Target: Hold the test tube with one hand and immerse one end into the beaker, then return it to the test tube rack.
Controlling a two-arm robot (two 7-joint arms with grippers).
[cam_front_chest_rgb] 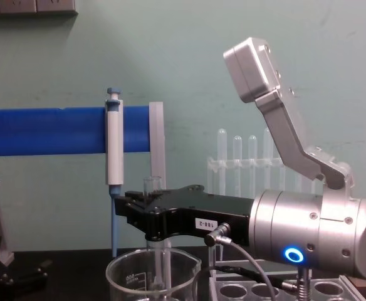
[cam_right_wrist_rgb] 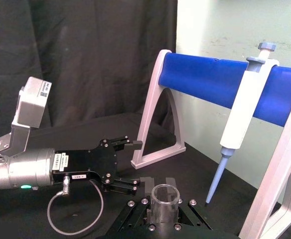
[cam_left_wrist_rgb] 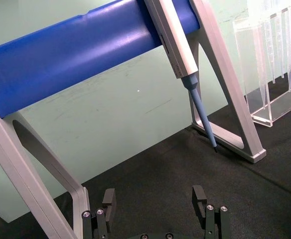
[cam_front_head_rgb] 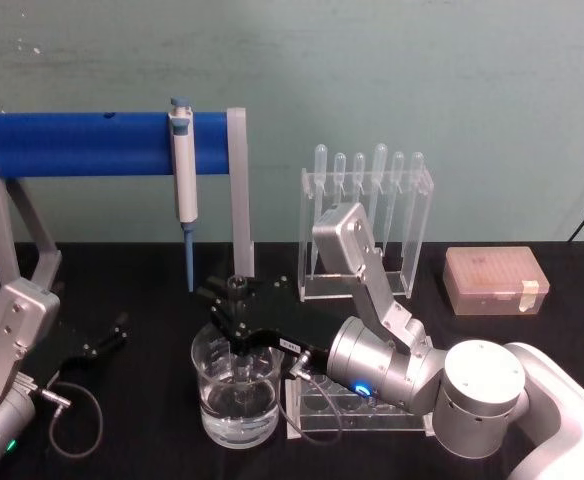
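My right gripper [cam_front_head_rgb: 235,330] reaches in from the right and is shut on the test tube [cam_front_chest_rgb: 150,185], a clear glass tube held upright with its open rim [cam_right_wrist_rgb: 165,198] between the black fingers. The tube's lower end hangs inside the beaker [cam_front_head_rgb: 208,388], a squat clear glass vessel with liquid in its bottom, which also shows in the chest view as the beaker [cam_front_chest_rgb: 123,276]. I cannot tell whether the tube's tip touches the liquid. My left gripper [cam_front_head_rgb: 107,338] rests open on the black table at the left, apart from both; in its wrist view the left gripper [cam_left_wrist_rgb: 154,199] holds nothing.
A blue bar stand [cam_front_head_rgb: 82,143] with a hanging white-and-blue pipettor [cam_front_head_rgb: 183,170] rises just behind the beaker. A clear rack of thin pipettes [cam_front_head_rgb: 367,220] stands at the back, a holed clear rack [cam_front_head_rgb: 357,412] lies right of the beaker, and a tip box [cam_front_head_rgb: 494,280] sits far right.
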